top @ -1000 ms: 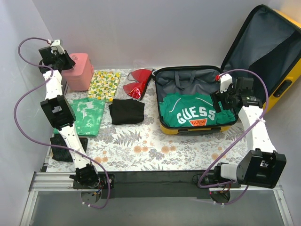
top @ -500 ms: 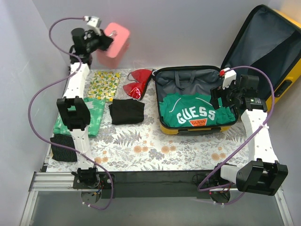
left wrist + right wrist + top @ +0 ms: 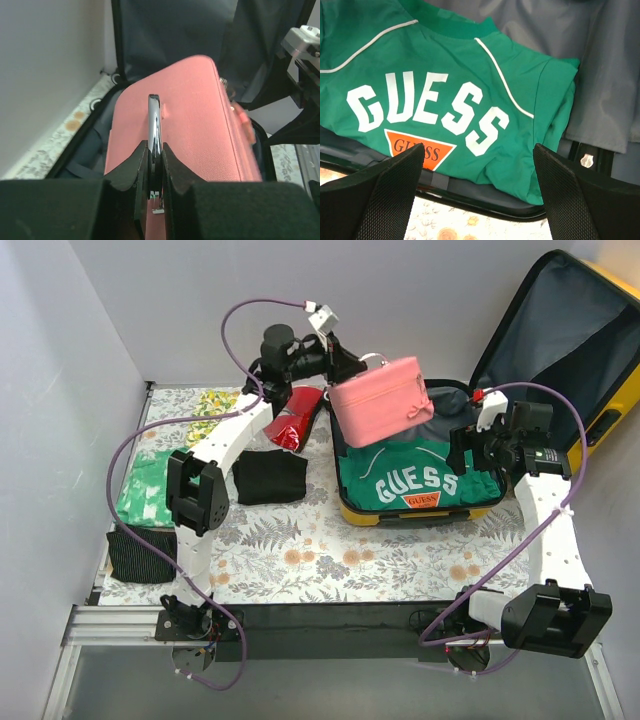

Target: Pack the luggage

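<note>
Above the rear half of the open luggage [image 3: 420, 514], at upper centre of the overhead view, the left pincer [image 3: 350, 364] holds a small pink case [image 3: 380, 400] clear of the contents. The left wrist view shows the jaws clamped on the case's thin metal handle [image 3: 154, 117], with the case hanging tilted below.

Procedure for the step in hand, as judged:
- Lower the pink case into the bare grey-lined area behind the green GUESS shirt [image 3: 400, 478].
- Descend slowly. The handle is narrow and smooth, so the case is likely to swing or pivot in the grip.
- Release only when the base of the case rests on the lining.
- Keep the right pincer [image 3: 478, 452] out of the path. It is spread wide, holds nothing, and hovers over the right edge of the shirt.

Containers:
- Luggage: right of centre on the worktop [image 3: 320, 560], lid [image 3: 560, 330] propped open toward upper right. Contents: the folded shirt in the front portion.
- Pink case: closed; contents not visible.

A black garment [image 3: 270, 476], a red item [image 3: 293, 420], a yellow-patterned cloth [image 3: 212, 405] and a green cloth [image 3: 150, 485] lie unpacked at left.
</note>
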`<state>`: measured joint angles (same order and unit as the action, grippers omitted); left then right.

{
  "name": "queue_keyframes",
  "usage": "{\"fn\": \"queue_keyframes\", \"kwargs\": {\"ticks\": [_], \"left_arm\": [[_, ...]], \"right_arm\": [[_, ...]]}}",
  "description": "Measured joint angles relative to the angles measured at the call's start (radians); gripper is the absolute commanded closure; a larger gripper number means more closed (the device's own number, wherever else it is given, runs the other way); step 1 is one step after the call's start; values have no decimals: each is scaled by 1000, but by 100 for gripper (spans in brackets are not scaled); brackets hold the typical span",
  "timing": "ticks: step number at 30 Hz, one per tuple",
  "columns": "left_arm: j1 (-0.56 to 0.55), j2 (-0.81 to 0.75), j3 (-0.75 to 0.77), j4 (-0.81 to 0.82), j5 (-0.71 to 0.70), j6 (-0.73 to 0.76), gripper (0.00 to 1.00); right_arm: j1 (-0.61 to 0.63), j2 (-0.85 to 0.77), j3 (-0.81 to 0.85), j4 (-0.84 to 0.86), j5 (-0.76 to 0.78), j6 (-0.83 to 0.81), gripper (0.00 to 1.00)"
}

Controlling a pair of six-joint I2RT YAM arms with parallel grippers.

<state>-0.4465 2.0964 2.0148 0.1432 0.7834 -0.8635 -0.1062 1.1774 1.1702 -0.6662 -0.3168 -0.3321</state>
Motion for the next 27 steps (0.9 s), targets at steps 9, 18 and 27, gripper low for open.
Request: {"fn": "queue_keyframes", "kwargs": {"ticks": [9, 18, 27], "left_arm": [[-59, 107, 43, 74, -74, -31, 100], [-84, 166, -78, 270, -69, 81, 100], [-146, 134, -291, 385, -35, 139, 100]], "right_arm": [[-30, 10, 1, -42, 4, 27, 5], [-32, 11, -1, -42, 3, 29, 6], [-32, 16, -6, -42, 0, 19, 7]]}}
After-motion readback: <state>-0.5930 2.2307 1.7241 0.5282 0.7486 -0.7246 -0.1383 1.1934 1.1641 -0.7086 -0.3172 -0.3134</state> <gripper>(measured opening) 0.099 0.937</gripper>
